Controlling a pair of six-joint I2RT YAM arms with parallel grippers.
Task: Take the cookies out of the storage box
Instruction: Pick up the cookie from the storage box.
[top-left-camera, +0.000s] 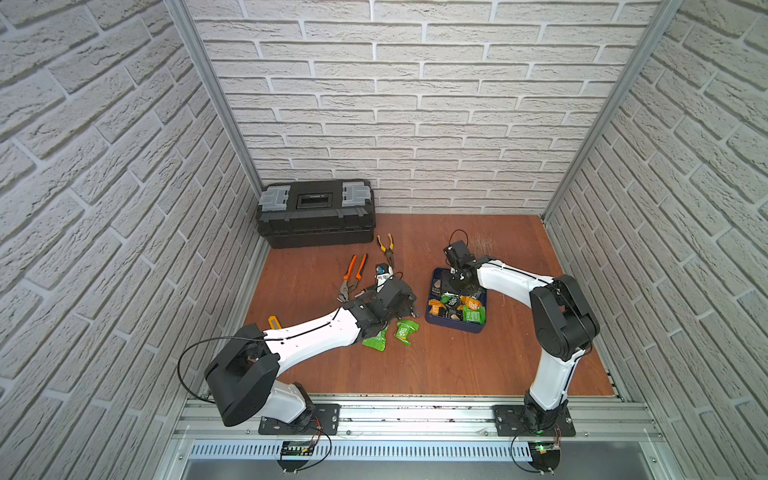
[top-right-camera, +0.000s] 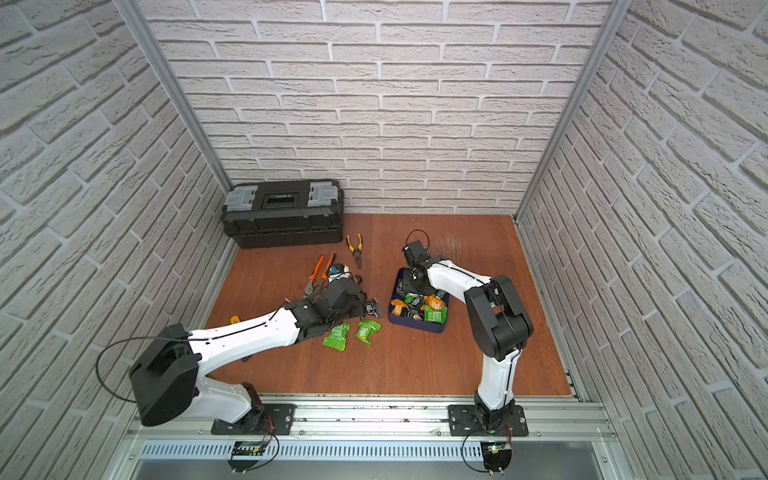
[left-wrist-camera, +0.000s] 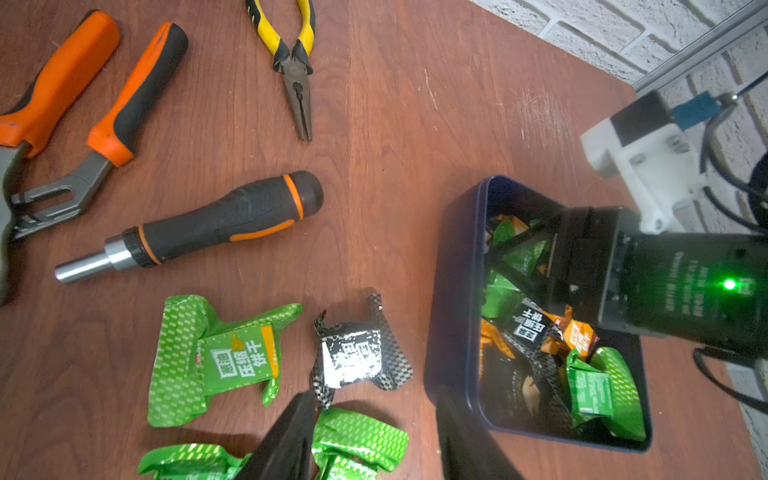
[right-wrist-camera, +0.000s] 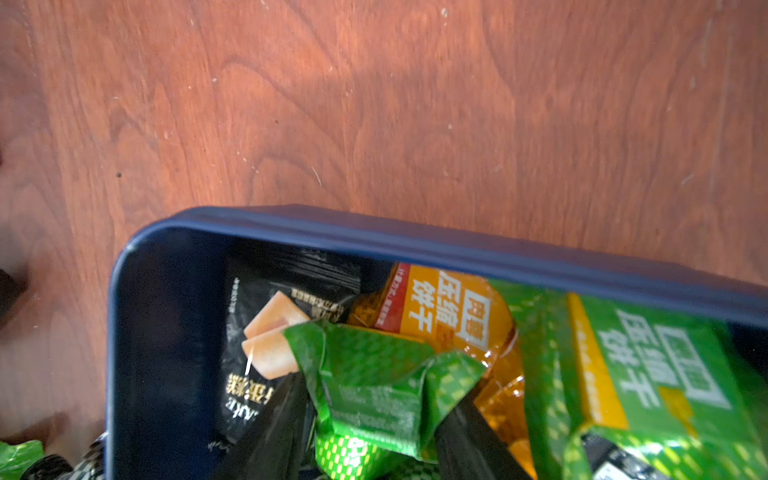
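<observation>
Some cookies (left-wrist-camera: 590, 390) hide beneath the right claw (left-wrist-camera: 492, 257).

Four cookies (left-wrist-camera: 216, 357) lay out on the desk (top-left-camera: 457, 365): three green, one black. One storage box (top-left-camera: 453, 327) held more, too jumbled to count. One orange-handled pliers (left-wrist-camera: 137, 87), one yellow-handled pliers (left-wrist-camera: 297, 83), one screwdriver (left-wrist-camera: 216, 224), one toolbox (top-left-camera: 316, 212).

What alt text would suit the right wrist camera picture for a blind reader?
A green cookie packet is pinched between the black fingers of the right gripper, inside the navy storage box among black, orange and green packets. Wooden table beyond.
</observation>
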